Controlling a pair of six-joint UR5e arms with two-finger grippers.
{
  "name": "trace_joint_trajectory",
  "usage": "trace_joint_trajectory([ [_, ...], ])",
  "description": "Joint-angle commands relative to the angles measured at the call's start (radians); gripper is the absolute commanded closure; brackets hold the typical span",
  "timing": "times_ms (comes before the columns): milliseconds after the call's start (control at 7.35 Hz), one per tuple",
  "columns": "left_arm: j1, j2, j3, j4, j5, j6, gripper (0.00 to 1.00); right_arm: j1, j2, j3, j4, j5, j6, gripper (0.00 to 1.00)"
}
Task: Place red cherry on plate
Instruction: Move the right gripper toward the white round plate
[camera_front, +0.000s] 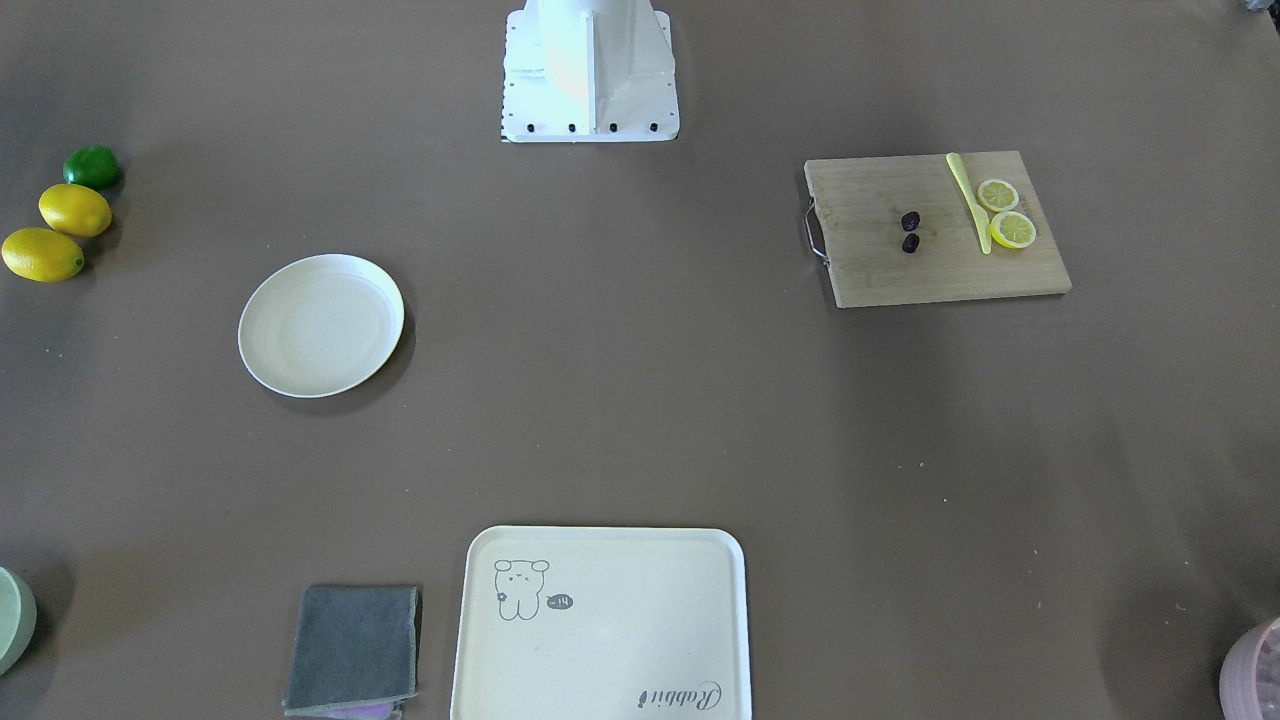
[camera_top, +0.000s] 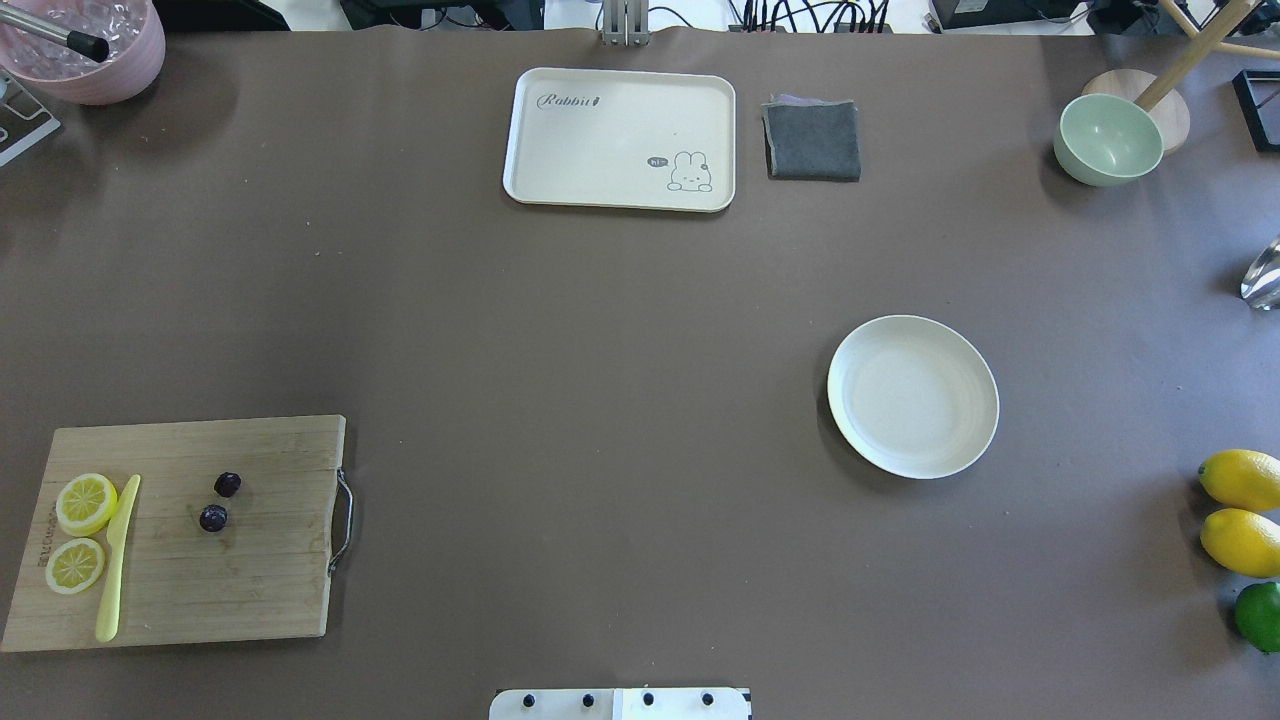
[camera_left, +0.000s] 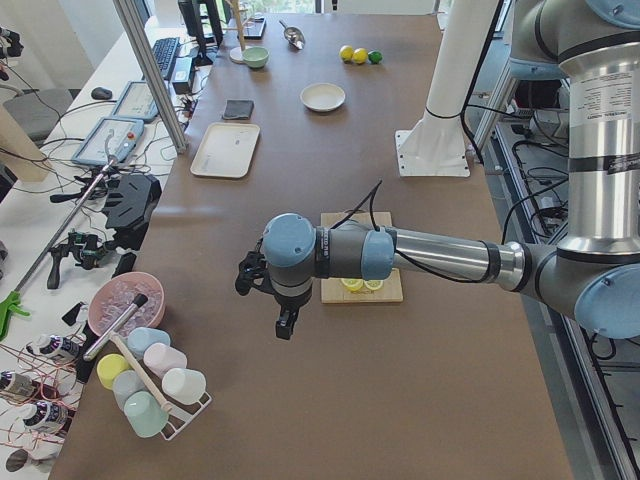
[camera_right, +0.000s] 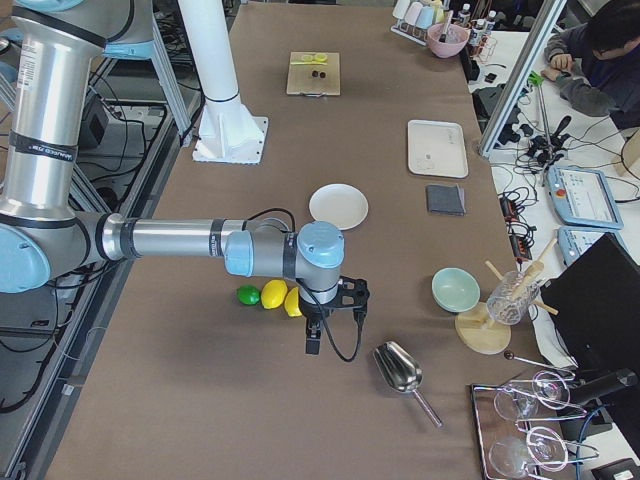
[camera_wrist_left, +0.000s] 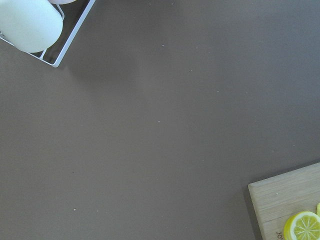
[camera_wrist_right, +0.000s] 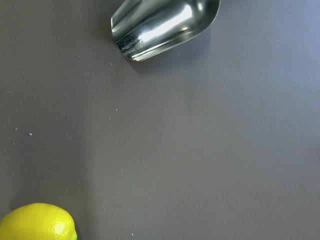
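The red cherry (camera_top: 220, 502), a pair of tiny dark maroon balls, lies on the wooden cutting board (camera_top: 260, 580) at the table's left, also seen as the cherry (camera_front: 910, 232) in the front view. The plate (camera_top: 912, 396) is round, cream-white and bare, right of centre; the plate (camera_front: 320, 325) sits far from the board. My left gripper (camera_left: 285, 325) hangs over the bare table beyond the board's outer end. My right gripper (camera_right: 313, 343) hangs past the lemons at the other end. Both show only in the side views, so I cannot tell whether they are open or shut.
Two lemon slices (camera_top: 85, 503) and a yellow knife (camera_top: 117, 558) share the board. A rabbit tray (camera_top: 620, 140), a grey cloth (camera_top: 812, 140), a green bowl (camera_top: 1108, 140), lemons (camera_top: 1240, 510), a lime (camera_top: 1260, 615), a metal scoop (camera_wrist_right: 160, 27) and a cup rack (camera_left: 150, 385) ring the table.
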Motion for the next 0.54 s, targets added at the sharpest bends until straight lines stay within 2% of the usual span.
trace_joint_trajectory([
  [0,0.000,0.001,0.000,0.000,-0.006,0.000,0.02,0.000,0.000,0.000,0.000,0.000,0.000,0.00],
  [408,-0.008,-0.001,-0.050,-0.003,-0.006,0.000,0.02,0.000,0.003,0.008,0.003,0.003,0.003,0.00],
])
